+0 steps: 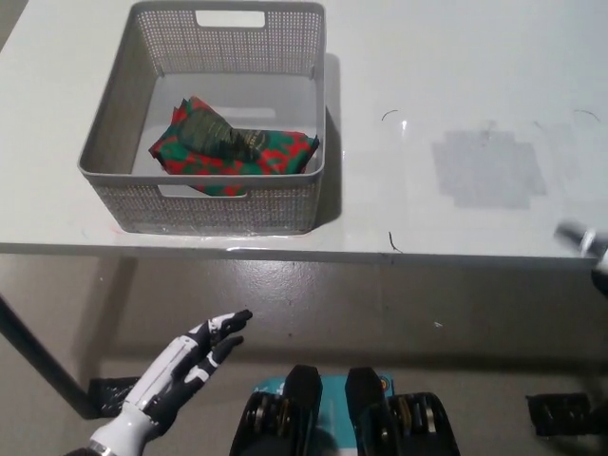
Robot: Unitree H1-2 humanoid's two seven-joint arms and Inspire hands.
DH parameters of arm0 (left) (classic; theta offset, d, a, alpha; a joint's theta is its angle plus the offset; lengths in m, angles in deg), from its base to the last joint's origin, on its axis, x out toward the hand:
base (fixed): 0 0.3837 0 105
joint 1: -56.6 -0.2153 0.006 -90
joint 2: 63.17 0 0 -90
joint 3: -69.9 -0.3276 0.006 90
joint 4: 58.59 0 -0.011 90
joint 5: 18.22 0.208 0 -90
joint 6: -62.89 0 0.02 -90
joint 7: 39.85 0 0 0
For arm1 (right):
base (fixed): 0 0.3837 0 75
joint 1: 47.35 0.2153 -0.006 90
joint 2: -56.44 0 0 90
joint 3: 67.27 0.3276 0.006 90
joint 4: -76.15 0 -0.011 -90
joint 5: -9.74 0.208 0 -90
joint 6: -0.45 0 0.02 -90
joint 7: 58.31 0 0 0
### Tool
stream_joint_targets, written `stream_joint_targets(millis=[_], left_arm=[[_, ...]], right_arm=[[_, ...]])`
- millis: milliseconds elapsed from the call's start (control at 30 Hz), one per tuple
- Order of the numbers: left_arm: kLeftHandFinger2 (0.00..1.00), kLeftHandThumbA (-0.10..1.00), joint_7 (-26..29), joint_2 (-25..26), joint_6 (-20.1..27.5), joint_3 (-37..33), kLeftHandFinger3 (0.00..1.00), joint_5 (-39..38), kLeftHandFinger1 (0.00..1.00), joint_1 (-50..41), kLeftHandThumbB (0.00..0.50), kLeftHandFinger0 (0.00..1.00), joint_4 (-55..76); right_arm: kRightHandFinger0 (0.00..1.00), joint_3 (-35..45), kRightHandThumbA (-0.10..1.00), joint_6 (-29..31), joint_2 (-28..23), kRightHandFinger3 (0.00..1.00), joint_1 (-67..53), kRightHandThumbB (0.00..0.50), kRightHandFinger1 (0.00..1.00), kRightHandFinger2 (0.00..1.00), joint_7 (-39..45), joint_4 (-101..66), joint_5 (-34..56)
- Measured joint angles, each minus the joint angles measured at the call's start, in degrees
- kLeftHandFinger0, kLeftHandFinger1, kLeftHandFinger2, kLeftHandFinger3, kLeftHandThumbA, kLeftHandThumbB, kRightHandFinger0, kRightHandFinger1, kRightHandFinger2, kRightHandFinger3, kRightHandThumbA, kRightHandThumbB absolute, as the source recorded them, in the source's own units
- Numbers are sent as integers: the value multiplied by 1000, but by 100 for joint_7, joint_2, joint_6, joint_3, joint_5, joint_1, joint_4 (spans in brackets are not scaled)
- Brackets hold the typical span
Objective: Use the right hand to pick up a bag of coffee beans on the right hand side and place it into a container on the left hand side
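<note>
A red and green coffee bean bag [233, 148] lies flat on the floor of the grey mesh basket [122, 128] at the table's left, with a dark green crumpled patch on top of it. Nothing touches the bag. My white left hand [180, 370] hangs below the table's front edge at the lower left, open with fingers spread. Of my black right hand only a blurred tip [584, 242] shows at the right edge, near the table's front edge; whether it is open or shut I cannot see.
The white table [446, 85] spreads to the right of the basket, with a grey square patch [486, 169] on it. The table's front edge [285, 253] runs across the middle of the view, with the floor below.
</note>
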Motion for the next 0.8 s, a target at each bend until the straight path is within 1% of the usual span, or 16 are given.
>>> stream_joint_targets(millis=[33, 133, 167, 233, 267, 300, 367, 533, 567, 600, 667, 733, 800], left_arm=[[1000, 791, 0, 0, -2, 23, 1000, -5, 1000, 21, 500, 1000, -9], [1000, 784, 0, -1, -7, 68, 1000, -22, 1000, 79, 500, 1000, -65], [1000, 774, 0, -2, -9, 76, 1000, -27, 1000, 90, 500, 1000, -84], [1000, 783, 0, -5, -20, 96, 1000, -46, 1000, 98, 500, 1000, -125], [1000, 785, 0, -5, -24, 103, 1000, -54, 1000, 99, 500, 1000, -143], [1000, 780, 0, -4, -28, 112, 1000, -62, 1000, 99, 500, 1000, -157], [1000, 774, 1, -4, -35, 136, 1000, -93, 1000, 104, 500, 1000, -161], [1000, 776, 1, -5, -39, 235, 1000, -159, 1000, 196, 500, 1000, -178], [1000, 773, 1, -6, -38, 251, 1000, -171, 1000, 210, 500, 1000, -188], [1000, 773, 1, -8, -37, 281, 1000, -191, 1000, 223, 500, 1000, -210], [1000, 765, 0, -7, -37, 328, 1000, -227, 1000, 238, 500, 1000, -260], [1000, 766, 1, -7, -37, 356, 1000, -239, 1000, 246, 500, 1000, -303], [1000, 770, 2, -7, -38, 376, 1000, -243, 1000, 245, 500, 1000, -319]], right_arm=[[1000, -70, 1000, 86, 86, 1000, -189, 282, 1000, 1000, 0, 2, 61], [1000, -284, 1000, 355, 343, 1000, -646, 280, 1000, 1000, 1, 54, 195], [1000, -335, 1000, 437, 409, 1000, -737, 288, 1000, 1000, 0, 92, 219], [1000, -516, 1000, 648, 610, 1000, -1006, 276, 1000, 1000, 0, 283, 279], [1000, -599, 1000, 741, 686, 1000, -1112, 292, 1000, 1000, 0, 401, 298], [1000, -686, 1000, 827, 751, 1000, -1221, 280, 1000, 1000, 0, 532, 311], [1000, -841, 1000, 1016, 869, 1000, -1380, 269, 1000, 1000, 0, 812, 341], [1000, -1001, 1000, 1410, 1096, 1000, -1660, 255, 1000, 1000, -14, 1411, 457], [1000, -1011, 1000, 1467, 1117, 1000, -1695, 241, 1000, 1000, -14, 1493, 478], [1000, -1020, 1000, 1532, 1142, 1000, -1742, 252, 1000, 1000, -15, 1597, 515], [1000, -1027, 1000, 1643, 1186, 1000, -1793, 253, 1000, 1000, -15, 1761, 588], [1000, -1032, 1000, 1727, 1195, 1000, -1807, 230, 1000, 1000, -14, 1898, 641], [1000, -1037, 1000, 1815, 1192, 1000, -1821, 234, 1000, 1000, -10, 2024, 718]])
